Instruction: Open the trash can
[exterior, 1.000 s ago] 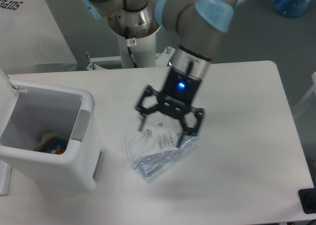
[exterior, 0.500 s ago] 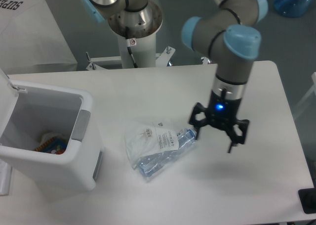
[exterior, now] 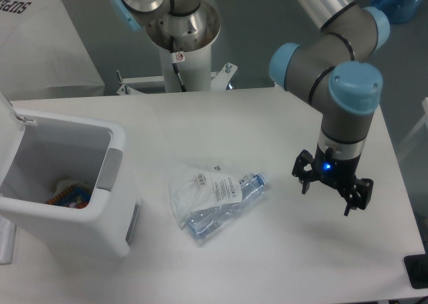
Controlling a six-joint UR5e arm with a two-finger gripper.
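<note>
At the left edge of the frame stands the large white boxy plastic trash can (exterior: 67, 204) with rounded corners and a grey push tab, its lid swung up so the inside shows, with something colourful at the bottom. The black two-finger gripper (exterior: 325, 200) hangs at lower right over the white table (exterior: 200, 127), fingers spread and holding nothing. A clear plastic bag with a blue-capped bottle (exterior: 215, 198) lies at centre, well apart from both.

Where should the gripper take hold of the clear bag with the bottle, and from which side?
Probably from above, at the middle of the bottle inside the clear bag. It lies flat and slanted on the table, so the open gripper would best close across its narrow width; the loose plastic alone may slip.
</note>
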